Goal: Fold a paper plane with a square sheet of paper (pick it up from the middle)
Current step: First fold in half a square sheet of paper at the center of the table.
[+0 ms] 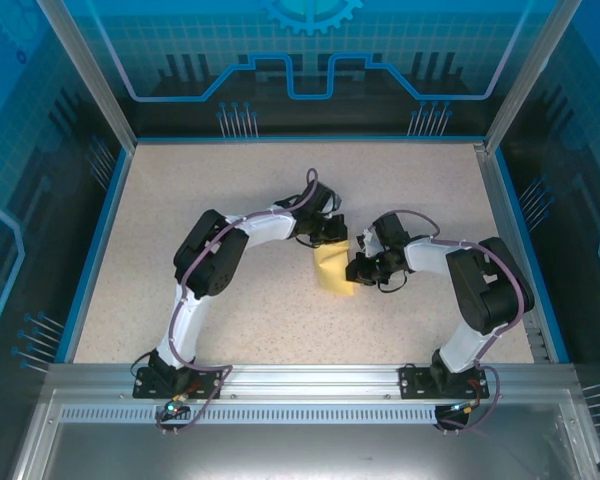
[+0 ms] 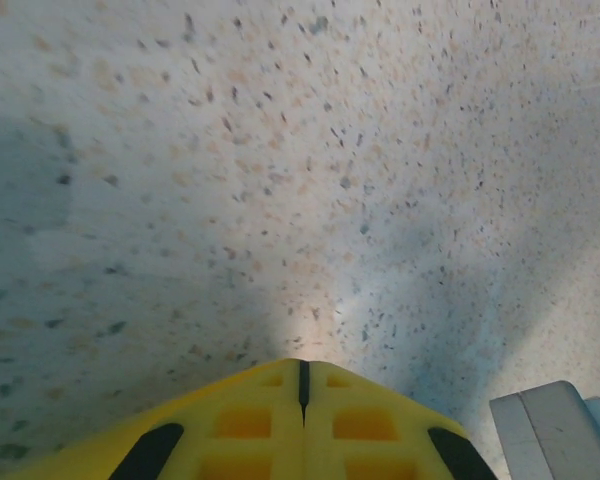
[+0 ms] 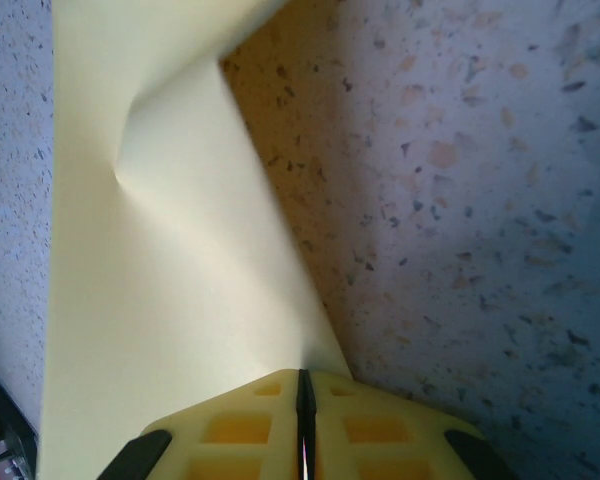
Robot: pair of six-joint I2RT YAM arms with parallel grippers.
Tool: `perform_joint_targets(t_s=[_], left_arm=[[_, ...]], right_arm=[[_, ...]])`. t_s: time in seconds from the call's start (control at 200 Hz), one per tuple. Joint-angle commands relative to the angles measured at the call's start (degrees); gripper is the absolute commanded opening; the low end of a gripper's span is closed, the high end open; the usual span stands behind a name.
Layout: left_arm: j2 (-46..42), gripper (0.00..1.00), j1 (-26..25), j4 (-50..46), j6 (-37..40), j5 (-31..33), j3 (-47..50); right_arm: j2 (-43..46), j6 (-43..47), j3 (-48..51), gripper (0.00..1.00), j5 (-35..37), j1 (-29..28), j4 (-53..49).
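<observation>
Top view first: you've got two grippers and one sheet. The square sheet of paper (image 1: 332, 270) is held up, pale yellow, near the middle of the speckled table (image 1: 180, 200), right between the tools. Your left gripper (image 1: 330, 235) sits at the sheet's far edge, and your right gripper (image 1: 360, 270) is at its right edge. From up here the jaws are too small to read.

Left wrist now: two yellow fingers (image 2: 250, 420) of moulded plastic with square recesses. They're pressed together along one thin dark seam, with the sheet's far edge between them. Beyond them is matt, beige tabletop with stone flecks. One pale grey block (image 2: 550, 430) pokes in at the lower right corner; you can't tell what it is.

Right wrist: two more yellow waffle-pattern fingers, closed tight. The sheet runs straight into their seam, so they're clamped on its edge. The paper is smooth and unmarked. It's lifted off the table and bowed, with one soft dent toward the upper left.
</observation>
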State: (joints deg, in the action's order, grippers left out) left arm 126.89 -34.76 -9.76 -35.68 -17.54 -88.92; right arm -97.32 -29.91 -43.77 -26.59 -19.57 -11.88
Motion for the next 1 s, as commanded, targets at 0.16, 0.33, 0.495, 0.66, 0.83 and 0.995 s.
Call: perform_joint_targets(t_s=[0.16,0.33,0.495,0.66,0.83,0.995], left_arm=[[-2.09,0.07,2.38,-6.98,5.3,6.93,-7.83],[-3.76,0.07,1.9,-4.34,4.75,3.15,-4.73],[-5.05,0.05,0.15,0.18,1.71,-4.6,1.13],[-6.14,0.04,-1.83,2.93,0.31,-7.29,5.88],[-4.56,0.04,-2.63,2.9,-0.34,-7.21,6.04],[-2.01,0.04,-3.07,2.45,-1.53,-6.44,5.11]], right_arm=[[-3.05,0.65,3.16,0.1,3.92,-0.18,-5.89],[-2.69,0.63,3.5,0.1,3.8,-0.29,-5.83],[-2.53,0.64,3.26,0.1,3.9,-0.27,-6.07],[-2.7,0.56,3.51,0.1,3.87,-0.29,-5.96],[-3.1,0.4,3.68,0.1,3.75,-0.29,-5.63],[-2.87,0.29,3.73,0.1,3.85,-0.29,-5.79]])
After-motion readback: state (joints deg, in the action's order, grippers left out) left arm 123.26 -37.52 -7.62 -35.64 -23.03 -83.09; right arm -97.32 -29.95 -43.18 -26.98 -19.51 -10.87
